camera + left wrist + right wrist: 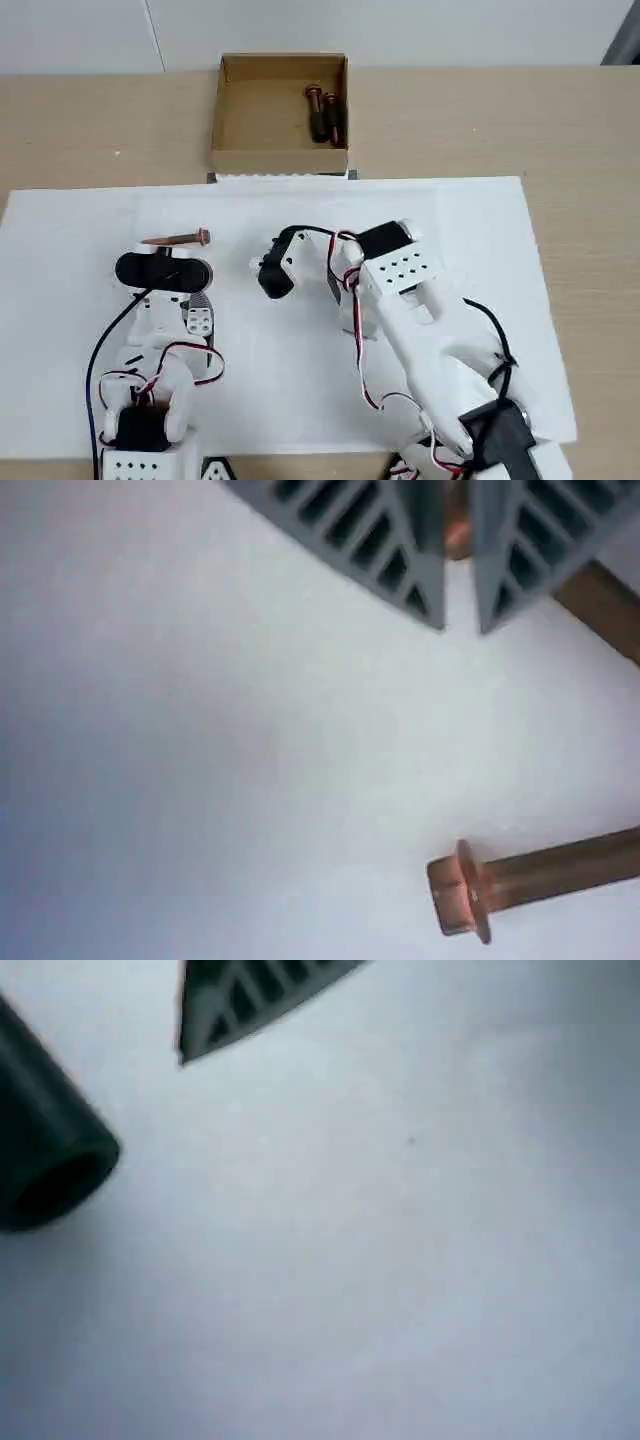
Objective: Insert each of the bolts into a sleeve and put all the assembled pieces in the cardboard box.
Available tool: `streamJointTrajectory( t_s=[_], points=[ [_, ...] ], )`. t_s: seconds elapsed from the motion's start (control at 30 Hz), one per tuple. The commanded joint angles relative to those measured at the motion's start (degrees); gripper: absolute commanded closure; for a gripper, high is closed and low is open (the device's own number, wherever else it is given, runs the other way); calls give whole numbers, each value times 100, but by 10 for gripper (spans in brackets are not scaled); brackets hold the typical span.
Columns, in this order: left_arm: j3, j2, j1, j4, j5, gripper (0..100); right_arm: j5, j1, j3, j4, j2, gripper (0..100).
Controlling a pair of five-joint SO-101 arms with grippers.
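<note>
Can't tell your left tool (pixel 460 628) state; bolt (pixel 530 880) lies loose on the paper (pixel 480 230) near it; right tool (pixel 272 268) is open, sleeve (pixel 45 1160) ungripped just beside. Clip either and you roll it away

A copper-coloured metal bolt with a flanged head (pixel 520 880) showed a dull, brushed sheen against a smooth, matt white paper sheet (pixel 480 230). The sheet lay over a pale wood-grain table top (pixel 90 120) in front of the shallow brown cardboard box (pixel 228 110), whose walls looked matt and fibrous. Inside the box, two assembled pieces of coppery metal and dark plastic (pixel 325 112) gleamed faintly. The left gripper (pixel 460 628) was ribbed, matt grey plastic. A dark tubular plastic sleeve (pixel 45 1160) looked smooth and satin. The white plastic arm shells (pixel 420 300) carried a slight gloss.
</note>
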State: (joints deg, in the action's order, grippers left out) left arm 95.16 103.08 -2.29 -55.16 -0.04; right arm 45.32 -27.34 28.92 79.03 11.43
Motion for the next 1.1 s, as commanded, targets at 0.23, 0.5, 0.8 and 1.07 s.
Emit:
streamJointTrajectory(
  t_s=[0.23,0.5,0.8,1.07],
  points=[
    [-22,53,-26,0,-26,994,70,-13,26,-523,-435,868],
    [-22,53,-26,0,-18,994,70,-13,26,-910,-971,871],
    [-22,53,-26,0,-18,994,70,-13,26,-901,-1174,872],
    [-22,53,-26,0,-18,994,35,-13,26,-848,-1191,957]
  ],
)
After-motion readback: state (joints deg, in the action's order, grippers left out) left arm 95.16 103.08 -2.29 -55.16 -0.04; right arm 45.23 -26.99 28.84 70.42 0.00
